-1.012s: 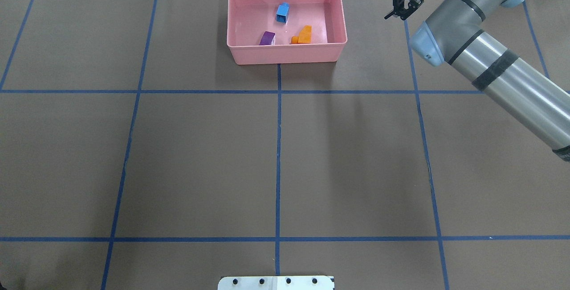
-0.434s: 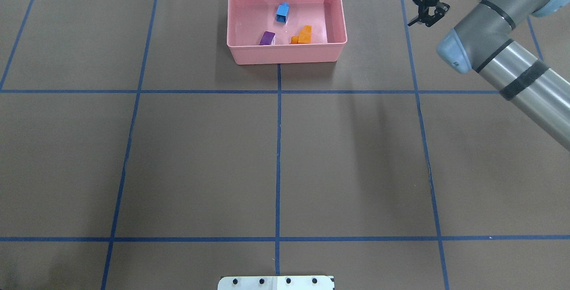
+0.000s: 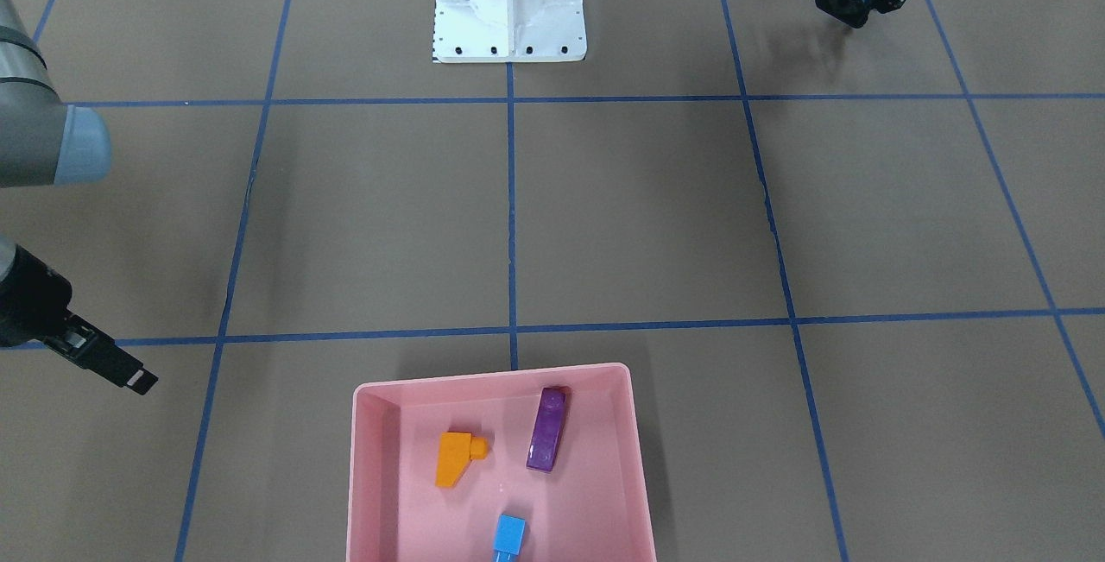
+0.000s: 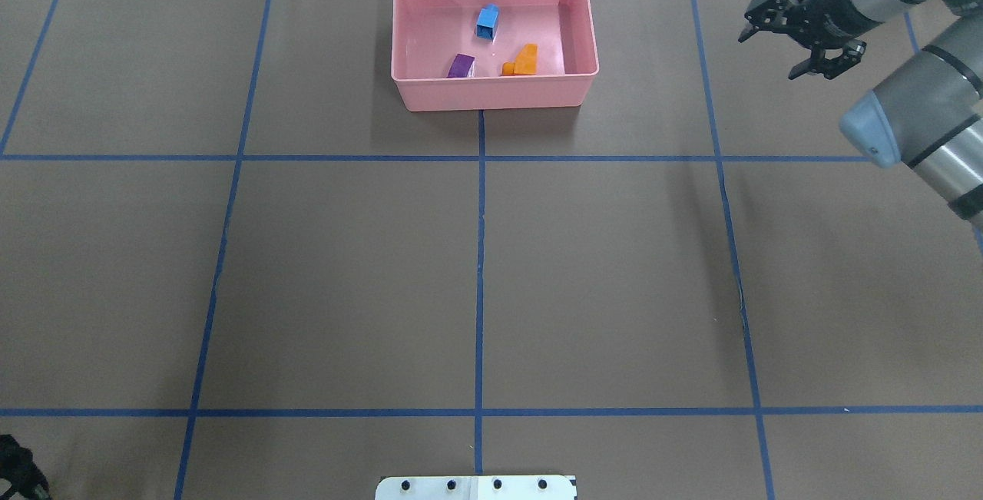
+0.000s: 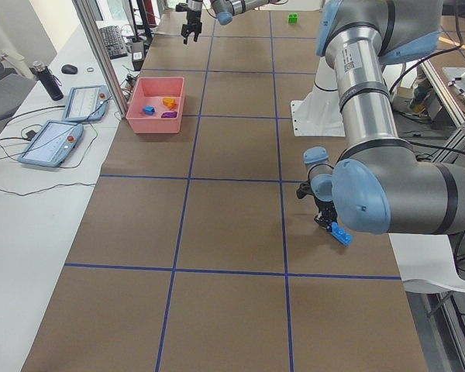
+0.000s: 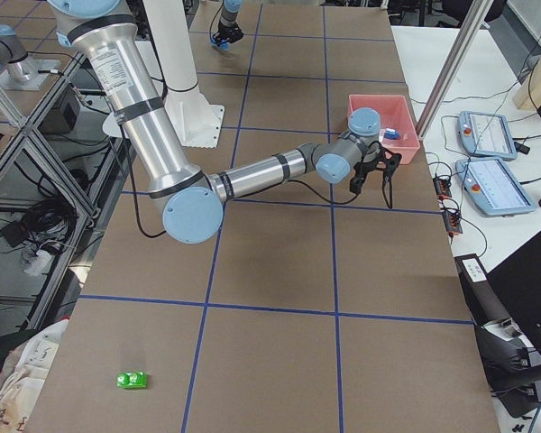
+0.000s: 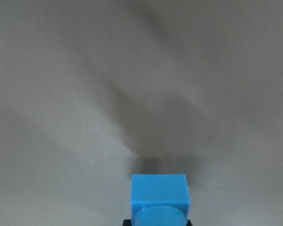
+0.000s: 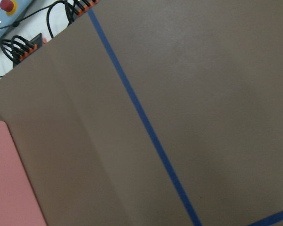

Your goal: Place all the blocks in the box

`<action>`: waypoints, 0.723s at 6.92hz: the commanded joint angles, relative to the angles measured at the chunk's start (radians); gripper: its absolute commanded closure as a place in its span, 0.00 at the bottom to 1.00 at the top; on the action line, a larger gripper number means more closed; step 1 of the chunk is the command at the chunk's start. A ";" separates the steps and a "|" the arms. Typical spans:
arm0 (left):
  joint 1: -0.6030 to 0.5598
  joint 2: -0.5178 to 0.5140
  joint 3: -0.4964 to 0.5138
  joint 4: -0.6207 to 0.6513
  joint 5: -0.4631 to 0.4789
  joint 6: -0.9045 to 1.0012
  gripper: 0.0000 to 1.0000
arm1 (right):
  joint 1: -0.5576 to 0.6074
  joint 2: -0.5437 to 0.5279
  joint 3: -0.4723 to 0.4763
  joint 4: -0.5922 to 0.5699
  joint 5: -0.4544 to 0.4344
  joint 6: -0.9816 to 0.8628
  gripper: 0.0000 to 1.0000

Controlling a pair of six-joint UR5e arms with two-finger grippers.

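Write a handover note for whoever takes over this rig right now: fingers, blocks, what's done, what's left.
Left gripper: fingers shut on the blue block, far from the box.
Right gripper: open, empty, off to the box's side.
Done: orange block, purple block and light blue block lie in the box.
Left: bring in the blue block, then the green block from the table's right end.

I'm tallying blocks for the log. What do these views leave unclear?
Left gripper: cut off by the overhead view's bottom-left corner.
Blue block in it: left wrist view shows one end only, bottom edge crops it; table behind blurred.
Green block: too small in both side views to count studs.
Purple block: overhead, the box's near wall hides its lower part.
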 commanded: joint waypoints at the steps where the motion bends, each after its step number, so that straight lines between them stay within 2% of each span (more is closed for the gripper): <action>1: -0.253 -0.250 -0.017 0.027 -0.080 -0.003 1.00 | 0.023 -0.204 0.103 0.000 0.006 -0.254 0.03; 3: -0.444 -0.503 -0.027 0.238 -0.159 -0.013 1.00 | 0.029 -0.413 0.188 0.002 0.022 -0.499 0.03; 5: -0.545 -0.763 -0.012 0.495 -0.159 -0.017 1.00 | 0.077 -0.616 0.211 0.008 0.031 -0.795 0.03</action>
